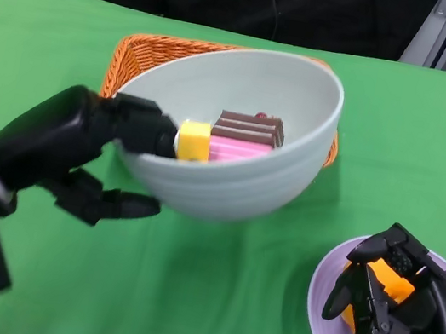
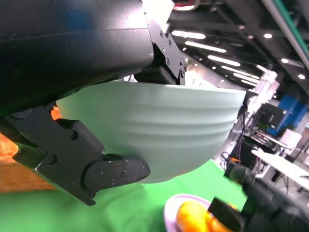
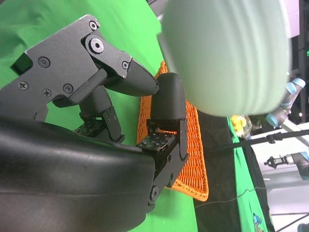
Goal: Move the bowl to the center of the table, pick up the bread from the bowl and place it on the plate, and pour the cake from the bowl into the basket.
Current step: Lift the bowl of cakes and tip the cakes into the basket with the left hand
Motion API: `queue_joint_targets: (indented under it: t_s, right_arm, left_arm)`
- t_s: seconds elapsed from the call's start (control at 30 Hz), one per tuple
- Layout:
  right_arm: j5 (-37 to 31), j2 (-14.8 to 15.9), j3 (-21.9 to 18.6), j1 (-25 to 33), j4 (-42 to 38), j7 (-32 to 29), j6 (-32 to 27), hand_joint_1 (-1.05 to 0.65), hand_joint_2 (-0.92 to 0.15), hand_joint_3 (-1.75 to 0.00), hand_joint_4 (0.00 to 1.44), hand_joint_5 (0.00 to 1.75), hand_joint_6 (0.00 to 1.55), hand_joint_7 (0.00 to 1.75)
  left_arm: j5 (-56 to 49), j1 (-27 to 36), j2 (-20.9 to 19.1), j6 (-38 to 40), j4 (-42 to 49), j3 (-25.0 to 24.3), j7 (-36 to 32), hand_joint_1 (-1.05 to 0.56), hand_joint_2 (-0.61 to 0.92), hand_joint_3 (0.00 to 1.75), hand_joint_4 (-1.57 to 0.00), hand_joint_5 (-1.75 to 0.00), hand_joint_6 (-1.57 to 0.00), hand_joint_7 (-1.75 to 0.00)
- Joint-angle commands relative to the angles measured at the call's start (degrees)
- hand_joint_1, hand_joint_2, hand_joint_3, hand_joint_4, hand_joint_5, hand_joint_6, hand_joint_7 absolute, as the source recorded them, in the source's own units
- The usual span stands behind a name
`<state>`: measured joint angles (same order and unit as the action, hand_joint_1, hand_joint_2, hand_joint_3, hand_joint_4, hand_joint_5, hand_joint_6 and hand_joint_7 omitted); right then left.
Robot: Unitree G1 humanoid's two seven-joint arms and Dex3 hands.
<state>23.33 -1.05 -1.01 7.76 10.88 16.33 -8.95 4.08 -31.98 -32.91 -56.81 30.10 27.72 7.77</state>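
Head view: left hand (image 1: 115, 144) grips the rim of the pale green bowl (image 1: 235, 147), tilted above the orange basket (image 1: 143, 53); cake (image 1: 241, 137) pieces lie inside. Right hand (image 1: 397, 306) hovers over the purple plate (image 1: 336, 312), fingers curled above the bread (image 1: 389, 279).
Right wrist view: bowl (image 3: 227, 53) hangs over the basket (image 3: 190, 159) on the green bench (image 3: 120, 29).
Left wrist view: fingers (image 2: 96, 166) clamp the bowl (image 2: 159, 130); plate (image 2: 171, 212) and bread (image 2: 193, 220) lie below.
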Motion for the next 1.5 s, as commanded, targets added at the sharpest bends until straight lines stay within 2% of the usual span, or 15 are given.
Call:
queue_joint_targets:
  t_s: [0.03,0.17,0.3,0.53,0.7,0.77,1.03,1.2,1.37,1.5]
  right_arm:
    - [-1.2,0.7,0.9,0.5,0.6,0.0,-0.4,-0.24,-0.46,-1.17,0.69,1.75,0.54,1.57]
    - [-2.1,0.8,1.7,0.8,0.2,0.2,-0.4,-0.25,-0.47,-1.14,0.67,1.75,0.52,1.58]
    - [-3.6,1.1,2.2,0.8,-0.9,0.5,0.9,-0.25,-0.49,-1.11,0.65,1.75,0.50,1.57]
    - [-4.8,0.9,2.5,0.2,-3.9,2.0,2.7,-0.25,-0.53,-1.06,0.63,1.75,0.51,1.58]
    - [-5.3,0.8,2.8,0.3,-4.6,2.1,3.2,-0.24,-0.54,-1.05,0.62,1.75,0.50,1.57]
    - [-5.6,0.7,3.0,0.4,-4.5,2.0,3.3,-0.24,-0.55,-1.05,0.63,1.75,0.50,1.58]
    - [-6.0,1.0,3.4,0.4,-5.8,3.0,4.1,-0.26,-0.55,-1.03,0.63,1.75,0.50,1.58]
    - [-5.1,0.9,3.1,0.0,-7.0,4.4,3.9,-0.26,-0.57,-1.01,0.64,1.75,0.51,1.57]
    - [-5.1,0.9,3.1,-0.2,-7.3,4.8,3.7,-0.26,-0.57,-0.99,0.65,1.75,0.52,1.56]
    - [-5.0,1.2,3.1,-0.2,-7.3,5.4,3.6,-0.26,-0.59,-0.95,0.62,1.75,0.52,1.56]
  left_arm:
    - [6.7,-4.6,4.6,8.0,0.2,-3.8,8.9,-0.11,0.69,0.91,-0.63,-1.72,-0.63,-1.43]
    - [5.4,-8.4,10.4,13.2,5.1,-8.0,13.7,-0.12,0.73,0.83,-0.68,-1.70,-0.63,-1.45]
    - [2.3,-11.8,14.6,16.1,10.6,-11.3,14.7,-0.12,0.76,0.75,-0.74,-1.67,-0.65,-1.39]
    - [-3.3,-19.0,20.3,14.3,23.7,-15.9,12.9,-0.12,0.82,0.70,-0.74,-1.74,-0.63,-1.42]
    - [-8.9,-24.6,23.6,16.0,30.0,-17.2,6.2,-0.14,0.87,0.62,-0.69,-1.75,-0.58,-1.46]
    - [-9.7,-25.9,24.8,16.8,31.6,-18.1,4.6,-0.14,0.88,0.61,-0.71,-1.75,-0.59,-1.47]
    - [-7.8,-32.0,30.2,23.1,37.5,-23.5,3.3,-0.17,0.89,0.59,-0.70,-1.75,-0.62,-1.45]
    - [-1.3,-35.1,34.0,29.5,39.4,-30.6,6.0,-0.20,0.86,0.62,-0.73,-1.75,-0.66,-1.48]
    - [5.2,-36.8,36.6,37.2,39.6,-37.2,7.9,-0.25,0.75,0.74,-0.70,-1.75,-0.61,-1.54]
    - [10.6,-37.6,38.5,44.4,39.3,-42.2,8.2,-0.19,0.74,0.78,-0.76,-1.72,-0.71,-1.48]
